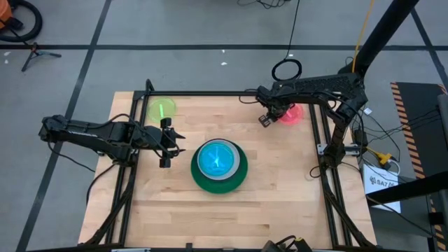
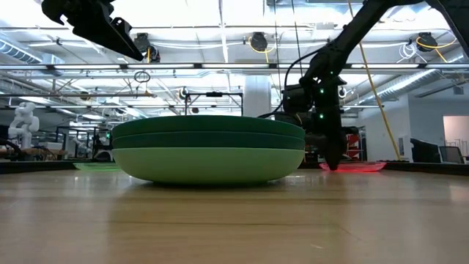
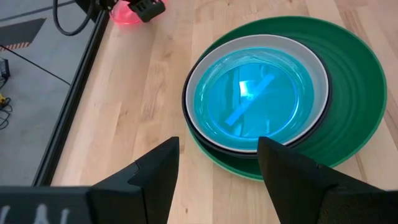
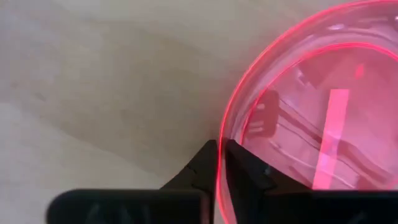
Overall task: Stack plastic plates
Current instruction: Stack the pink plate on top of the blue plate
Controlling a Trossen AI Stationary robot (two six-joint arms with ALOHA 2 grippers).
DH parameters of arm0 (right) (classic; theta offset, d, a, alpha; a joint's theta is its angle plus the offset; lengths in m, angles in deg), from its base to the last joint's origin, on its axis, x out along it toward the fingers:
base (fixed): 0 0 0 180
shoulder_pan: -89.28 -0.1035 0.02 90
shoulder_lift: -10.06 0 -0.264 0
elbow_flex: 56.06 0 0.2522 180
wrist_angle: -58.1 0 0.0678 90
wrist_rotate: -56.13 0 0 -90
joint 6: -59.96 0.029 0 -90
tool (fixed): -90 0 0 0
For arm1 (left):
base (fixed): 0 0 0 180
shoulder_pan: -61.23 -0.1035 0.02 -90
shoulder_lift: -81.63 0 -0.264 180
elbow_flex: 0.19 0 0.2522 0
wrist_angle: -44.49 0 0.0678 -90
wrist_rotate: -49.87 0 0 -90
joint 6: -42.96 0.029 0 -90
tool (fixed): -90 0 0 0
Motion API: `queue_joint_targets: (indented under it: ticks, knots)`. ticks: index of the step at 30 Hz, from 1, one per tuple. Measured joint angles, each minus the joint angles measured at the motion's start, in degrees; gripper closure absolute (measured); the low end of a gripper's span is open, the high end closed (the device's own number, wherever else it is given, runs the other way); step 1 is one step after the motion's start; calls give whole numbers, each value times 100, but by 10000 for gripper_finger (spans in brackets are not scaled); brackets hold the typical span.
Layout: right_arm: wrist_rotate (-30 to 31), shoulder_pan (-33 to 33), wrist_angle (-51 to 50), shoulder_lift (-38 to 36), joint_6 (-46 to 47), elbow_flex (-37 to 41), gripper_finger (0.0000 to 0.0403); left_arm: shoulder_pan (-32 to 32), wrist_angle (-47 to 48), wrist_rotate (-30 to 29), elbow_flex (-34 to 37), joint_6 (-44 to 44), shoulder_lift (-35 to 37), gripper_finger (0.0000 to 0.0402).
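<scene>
Right end effector [image 4: 219, 163] is pinching the red plate's [image 4: 323, 118] thin rim at the bench's [image 1: 280, 203] far right. Plate is looking light, stiff, slick; rim grip may slip. Left end effector [image 3: 217, 165] is hanging wide, empty, beside the stack [image 1: 219, 166].

Red plate [image 4: 323, 130] cut off at frame edge, stack's [image 2: 209, 154] upper plates hidden in low view

One camera looks straight down on the whole table [image 1: 231, 217], one sits low at the table's edge looking across, and two ride the arms up close; all but the right one see the plate stack [image 1: 219, 166].
</scene>
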State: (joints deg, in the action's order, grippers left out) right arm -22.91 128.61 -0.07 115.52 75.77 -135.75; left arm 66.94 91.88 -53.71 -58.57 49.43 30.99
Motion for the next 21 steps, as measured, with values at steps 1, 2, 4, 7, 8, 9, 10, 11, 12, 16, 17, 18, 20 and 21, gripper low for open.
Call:
queue_joint_targets:
  ticks: [1, 2, 4, 7, 8, 9, 10, 11, 12, 16, 17, 18, 20, 21]
  knots:
    - [0, -21, -21, -7, -2, 0, 385, -2, 0, 0, 0, 1, 0, 179]
    - [-1, -48, -40, -21, -6, 0, 391, -2, 0, 0, 0, 1, 0, 179]
    - [-24, -96, -100, -84, -25, 0, 398, -2, 0, 0, 0, 1, 0, 179]
    - [-39, -220, -250, -263, -47, -20, 400, -2, 0, 0, 0, 5, 0, 179]
    - [-44, -288, -287, -347, -79, -48, 400, -2, 0, 0, 0, 9, 0, 179]
    - [-44, -363, -310, -445, -118, -78, 400, -1, -2, 0, 0, 29, 0, 179]
    - [-43, -455, -327, -552, -158, -109, 400, -1, -3, 0, 0, 31, 0, 179]
    - [-42, -566, -336, -667, -218, -143, 400, 0, -7, 0, 0, 31, 0, 179]
    - [-46, -689, -343, -773, -320, -180, 400, -1, -22, 0, 0, 33, 0, 179]
    - [-51, -1287, -344, -1156, -597, -392, 401, -2, -44, 0, 0, 39, 0, 179]
    - [-51, -1459, -343, -1223, -631, -470, 402, -1, -44, 0, 0, 51, 0, 179]
    - [-52, -1631, -340, -1272, -686, -553, 402, -2, -44, 0, 0, 61, 2, 179]
    - [-50, -2034, -342, -1329, -928, -725, 402, -2, -46, 0, 0, 71, 2, 179]
    - [-50, -2251, -345, -1330, -1089, -826, 402, -2, -46, 0, 0, 73, 0, 179]
